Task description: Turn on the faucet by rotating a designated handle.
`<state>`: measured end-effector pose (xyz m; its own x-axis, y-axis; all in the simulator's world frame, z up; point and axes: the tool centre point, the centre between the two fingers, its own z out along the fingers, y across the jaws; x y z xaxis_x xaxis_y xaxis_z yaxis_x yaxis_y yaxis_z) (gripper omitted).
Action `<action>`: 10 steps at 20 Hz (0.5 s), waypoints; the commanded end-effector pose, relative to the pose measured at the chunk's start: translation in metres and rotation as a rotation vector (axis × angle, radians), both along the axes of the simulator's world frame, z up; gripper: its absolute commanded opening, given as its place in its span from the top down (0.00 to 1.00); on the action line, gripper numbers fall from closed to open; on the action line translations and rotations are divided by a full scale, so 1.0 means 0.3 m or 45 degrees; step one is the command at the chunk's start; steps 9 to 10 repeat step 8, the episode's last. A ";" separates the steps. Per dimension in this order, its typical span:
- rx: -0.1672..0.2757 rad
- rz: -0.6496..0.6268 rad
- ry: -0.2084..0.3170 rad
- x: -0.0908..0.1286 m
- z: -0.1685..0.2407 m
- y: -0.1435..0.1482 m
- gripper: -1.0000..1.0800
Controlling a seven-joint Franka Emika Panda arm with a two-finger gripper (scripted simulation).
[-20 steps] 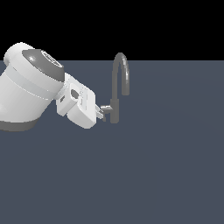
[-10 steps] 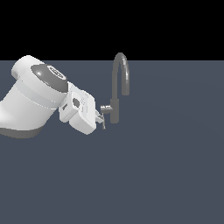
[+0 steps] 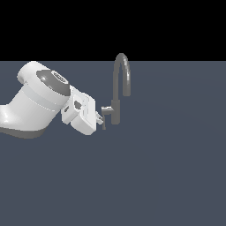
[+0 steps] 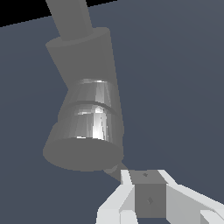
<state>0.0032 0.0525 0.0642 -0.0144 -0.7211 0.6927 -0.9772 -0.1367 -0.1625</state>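
Note:
The faucet (image 3: 116, 110) is a grey tap with a tall arched spout (image 3: 122, 70) on a short cylindrical body. In the wrist view its body (image 4: 87, 118) fills the middle. The handle (image 3: 105, 115) is a short stub from the body ending in a slim bar, on the exterior view's left side of the faucet. My white gripper (image 3: 101, 119) reaches in from the exterior view's left. In the wrist view my gripper (image 4: 145, 176) has a white finger on each side of its own closed grey pads, with the handle's bar beyond them.
The faucet stands on a flat dark blue-grey surface (image 3: 167, 167). My bulky white arm (image 3: 35, 101) lies at the exterior view's left. Nothing else stands on the surface.
My arm has shifted toward the exterior view's right and its wrist has tilted. The gripper has dropped a little, and the handle's bar has swung lower with it.

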 end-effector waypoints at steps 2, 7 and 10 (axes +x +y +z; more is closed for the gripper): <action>-0.020 -0.014 0.033 0.009 -0.078 -0.035 1.00; -0.025 -0.022 0.048 0.040 -0.131 -0.042 1.00; -0.025 -0.022 0.048 0.040 -0.131 -0.042 1.00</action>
